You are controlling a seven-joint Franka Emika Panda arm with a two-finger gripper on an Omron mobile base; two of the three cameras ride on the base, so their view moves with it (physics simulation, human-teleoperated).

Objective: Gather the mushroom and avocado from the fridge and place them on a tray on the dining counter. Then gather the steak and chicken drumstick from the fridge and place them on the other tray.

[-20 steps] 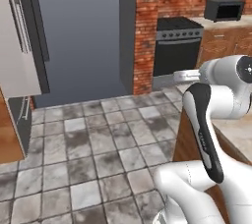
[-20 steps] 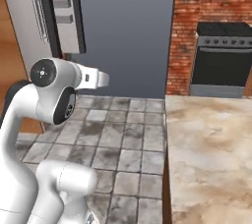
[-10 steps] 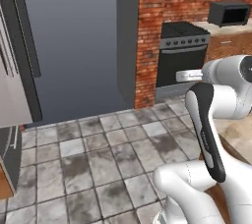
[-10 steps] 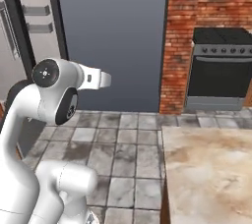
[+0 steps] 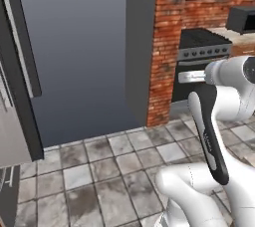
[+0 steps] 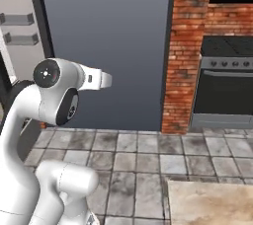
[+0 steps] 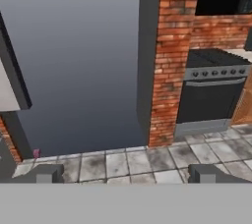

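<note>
A tall flat grey panel rises straight ahead, also seen in the right base view (image 6: 104, 46) and the hand view (image 7: 74, 61). Two fridge doors stand swung out at the left, and the far one's inner shelves (image 6: 20, 21) show in the right base view. My gripper (image 7: 125, 175) is open with nothing between its fingertips (image 7: 44, 174), held in the air and pointing at the grey panel from some distance. The mushroom, avocado, steak, chicken drumstick, both trays and the dining counter are out of view.
A red brick pillar (image 5: 167, 47) stands right of the grey panel, with a dark oven (image 6: 227, 86) beyond it and a microwave (image 5: 244, 19) higher up. A beige marble-look counter corner (image 6: 212, 202) lies at my lower right. Grey floor tiles (image 5: 99, 171) stretch to the grey panel.
The whole picture has shifted: the base has driven closer to the grey panel, which now looms larger. The arm holds the same pose and the gripper stays open.
</note>
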